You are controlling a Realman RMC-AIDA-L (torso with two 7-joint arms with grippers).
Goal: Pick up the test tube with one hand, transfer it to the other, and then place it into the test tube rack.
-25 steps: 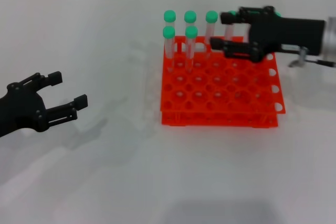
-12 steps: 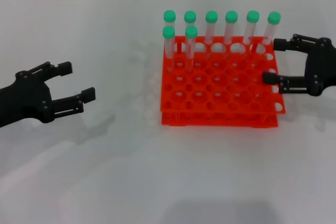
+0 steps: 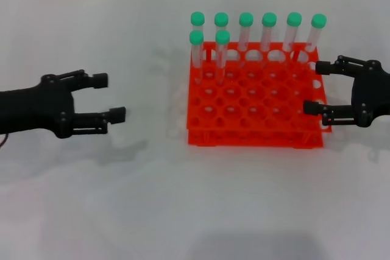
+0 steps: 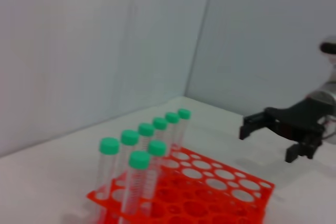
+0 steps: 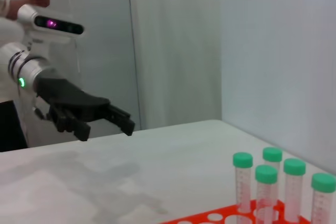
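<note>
Placing seemingly done: eight tubes upright in rack (image 3: pixel 255 105). Left claw (image 3: pixel 109 97) at nine o'clock, right claw (image 3: pixel 315 87) at three, both wide, empty. Next: retreat.

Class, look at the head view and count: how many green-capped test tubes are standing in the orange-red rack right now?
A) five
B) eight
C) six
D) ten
B: the test tube rack carries six capped tubes along its back row and two more in the second row, eight in all.
</note>
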